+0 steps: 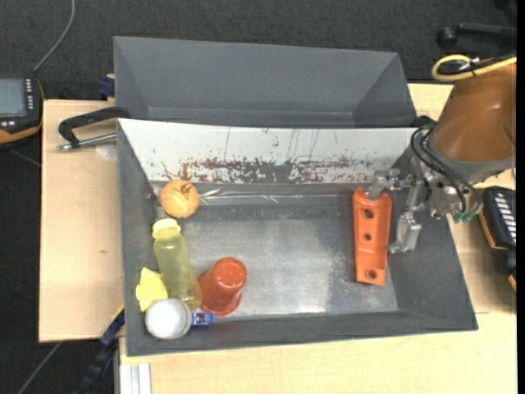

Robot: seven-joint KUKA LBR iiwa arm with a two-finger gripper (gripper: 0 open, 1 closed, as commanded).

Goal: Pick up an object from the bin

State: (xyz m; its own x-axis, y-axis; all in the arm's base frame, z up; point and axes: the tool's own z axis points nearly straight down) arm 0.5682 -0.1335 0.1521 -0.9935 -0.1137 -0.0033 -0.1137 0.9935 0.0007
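Camera view: the claw hangs low at the right side of the grey bin, close against its sloping right wall, with the arm's orange cover and a tangle of cables behind it. Whether the claw is released or clenched cannot be told from this angle, as its metal parts overlap one another.

Just beside the claw, on the side away from the arm, lies an orange flat bar with a row of holes in it. It runs lengthwise from the back wall toward the front and seems to touch the claw's near edge, though the contact is not clear. Nothing stands between claw and bar.

Beyond the bar the floor lies bare. Well apart from the claw, across the bin in the far front corner, is a small heap:
- a red-orange cup on its side
- a pale yellow-green bottle with a yellow cap
- a yellow scrap against the wall
- a small blue piece

Behind that heap, near the back wall, rests an orange ball with a dark mark.
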